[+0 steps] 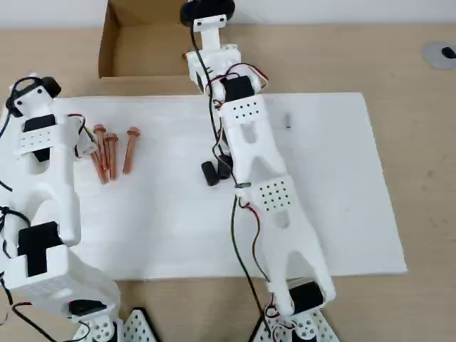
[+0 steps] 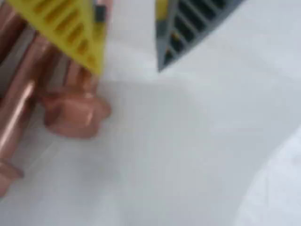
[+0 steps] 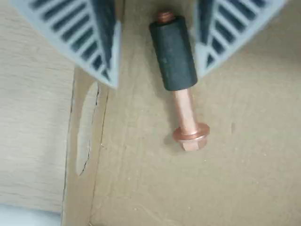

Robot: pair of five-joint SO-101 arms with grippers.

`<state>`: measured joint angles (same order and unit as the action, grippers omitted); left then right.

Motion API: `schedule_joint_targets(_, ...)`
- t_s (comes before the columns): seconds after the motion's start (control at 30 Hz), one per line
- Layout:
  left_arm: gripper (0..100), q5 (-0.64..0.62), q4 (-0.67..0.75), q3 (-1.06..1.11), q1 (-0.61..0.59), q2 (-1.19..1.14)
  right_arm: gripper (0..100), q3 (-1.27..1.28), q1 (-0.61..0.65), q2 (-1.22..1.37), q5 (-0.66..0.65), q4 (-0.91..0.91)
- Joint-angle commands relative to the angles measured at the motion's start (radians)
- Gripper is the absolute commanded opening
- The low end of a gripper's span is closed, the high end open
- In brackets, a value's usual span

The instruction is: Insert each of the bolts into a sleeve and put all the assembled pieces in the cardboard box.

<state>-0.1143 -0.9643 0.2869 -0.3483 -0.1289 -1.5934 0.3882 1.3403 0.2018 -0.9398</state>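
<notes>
Several copper bolts (image 1: 110,151) lie side by side on the white mat (image 1: 320,214) at the left. My left gripper (image 2: 129,47) hangs open just above the mat beside their heads (image 2: 75,110), with nothing between its fingers. Two black sleeves (image 1: 215,171) lie mid-mat, next to the right arm. My right gripper (image 3: 157,75) is stretched over the cardboard box (image 1: 135,50) at the back, open. Below it an assembled bolt in a black sleeve (image 3: 174,52) lies on the box floor (image 3: 235,188), its copper head (image 3: 190,136) showing.
A box wall (image 3: 77,141) runs close beside one right finger. The right arm (image 1: 260,164) spans the mat from front to back. A small dark piece (image 1: 288,121) lies on the mat's right half. A grey disc (image 1: 438,53) sits at the table's far right.
</notes>
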Motion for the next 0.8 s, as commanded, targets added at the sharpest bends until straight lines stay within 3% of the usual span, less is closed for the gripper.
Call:
schedule_joint_targets(0.0, 14, -0.029, -0.014, -0.034, 0.021, 0.007, 14.1, -0.047, -0.013, -0.019, -0.012, -0.006)
schedule_joint_targets(0.3, 14, -0.170, -0.005, -0.034, 0.029, 0.007, 14.1, -0.047, -0.008, -0.018, -0.008, -0.037)
schedule_joint_targets(0.77, 14, -0.173, 0.015, -0.077, 0.028, -0.168, 14.0, -0.047, -0.012, -0.018, -0.008, -0.037)
